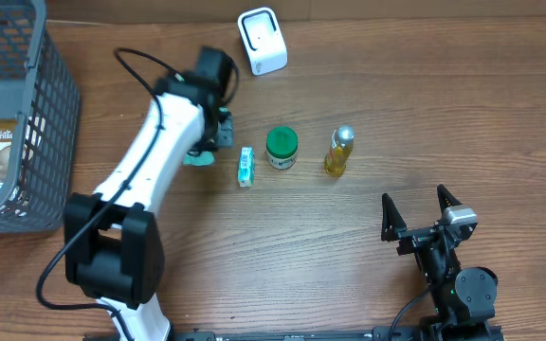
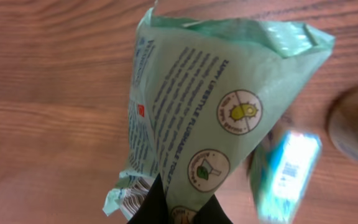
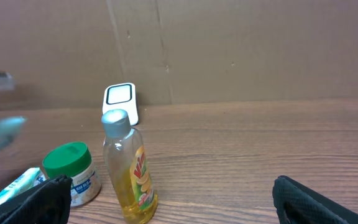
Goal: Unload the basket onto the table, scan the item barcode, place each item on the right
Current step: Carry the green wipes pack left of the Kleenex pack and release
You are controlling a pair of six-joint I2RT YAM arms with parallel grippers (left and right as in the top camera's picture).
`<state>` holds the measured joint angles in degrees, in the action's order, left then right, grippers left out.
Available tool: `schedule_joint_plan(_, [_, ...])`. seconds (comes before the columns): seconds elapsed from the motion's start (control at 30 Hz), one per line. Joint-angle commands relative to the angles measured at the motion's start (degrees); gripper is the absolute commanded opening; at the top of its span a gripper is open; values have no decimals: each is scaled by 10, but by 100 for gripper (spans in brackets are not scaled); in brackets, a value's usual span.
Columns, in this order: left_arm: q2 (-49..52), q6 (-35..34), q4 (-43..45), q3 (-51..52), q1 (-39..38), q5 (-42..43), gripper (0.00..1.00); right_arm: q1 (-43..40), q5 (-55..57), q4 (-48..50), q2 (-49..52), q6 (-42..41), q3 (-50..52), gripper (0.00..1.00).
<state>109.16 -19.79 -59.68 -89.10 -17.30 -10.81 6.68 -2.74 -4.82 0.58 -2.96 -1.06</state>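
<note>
My left gripper point(image 1: 209, 144) is shut on a pale green wipes packet point(image 1: 197, 157), left of the row of items. In the left wrist view the packet point(image 2: 216, 106) hangs from the dark fingertips point(image 2: 151, 208), printed side toward the camera, with a barcode-like strip at its lower left edge. The white scanner point(image 1: 262, 40) stands at the back of the table, apart from the packet. My right gripper point(image 1: 423, 213) stands open at the front right with nothing between its fingers point(image 3: 322, 202).
A small teal-and-white box point(image 1: 245, 167), a green-lidded jar point(image 1: 282, 148) and a yellow bottle point(image 1: 339, 152) stand in a row mid-table. A grey basket point(image 1: 50, 114) with snack packs sits at the left edge. The bottle point(image 3: 129, 168) is nearest the right gripper.
</note>
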Motion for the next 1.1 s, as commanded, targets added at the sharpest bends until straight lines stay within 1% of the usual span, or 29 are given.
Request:
schedule_joint_plan(0.0, [-5, -17, 75, 84, -15, -49, 4, -4, 1, 2, -4, 2, 6, 100])
schedule_joint_plan(0.03, [-5, -17, 95, 101, -16, -48, 4, -4, 1, 2, -4, 2, 6, 100])
schedule_joint_plan(0.07, [-5, -17, 118, 122, -16, -48, 9, -4, 1, 2, -4, 2, 6, 100])
schedule_joint_plan(0.1, [-5, -17, 124, 129, -16, -47, 23, -4, 1, 2, -4, 2, 6, 100])
schedule_joint_plan(0.13, [-5, -17, 124, 129, -14, -47, 48, -4, 1, 2, -4, 2, 6, 100])
schedule_joint_plan(0.17, [-5, -17, 125, 127, -14, -47, 63, -4, 1, 2, -4, 2, 6, 100])
schedule_joint_plan(0.2, [-5, -12, 123, 120, -12, -49, 74, -4, 1, 2, -4, 2, 6, 100])
schedule_joint_plan(0.23, [-5, -7, 118, 108, -9, -48, 83, -4, 1, 2, -4, 2, 6, 100])
schedule_joint_plan(0.3, [-5, -7, 99, 80, -3, -42, 89, -4, 1, 2, -4, 2, 6, 100])
schedule_joint_plan(0.33, [-5, -7, 80, 57, 1, -35, 89, -4, 1, 2, -4, 2, 6, 100])
schedule_joint_plan(0.4, [-5, 7, 51, 18, 7, -8, 86, -4, 1, 2, -4, 2, 6, 100])
schedule_joint_plan(0.5, [-5, 27, 26, -8, 18, 42, 67, -4, 1, 2, -4, 2, 6, 100])
schedule_joint_plan(0.57, [-4, 36, 13, -6, 24, 57, 62, -4, 1, 2, -4, 2, 6, 100])
schedule_joint_plan(0.63, [2, 45, 7, 3, 28, 57, 61, -4, 1, 2, -4, 2, 6, 100])
schedule_joint_plan(0.67, [6, 50, 6, 11, 28, 58, 59, -4, 1, 2, -4, 2, 6, 100])
schedule_joint_plan(0.77, [23, 51, 5, 34, 27, 57, 47, -4, 1, 2, -4, 2, 6, 100])
schedule_joint_plan(0.83, [41, 52, 6, 42, 27, 60, 41, -4, 1, 2, -4, 2, 6, 100])
schedule_joint_plan(1.0, [110, 63, 10, 43, 28, 61, 43, -4, 1, 2, -4, 2, 6, 100])
schedule_joint_plan(1.07, [138, 66, 12, 43, 31, 46, 49, -4, 1, 2, -4, 2, 6, 100])
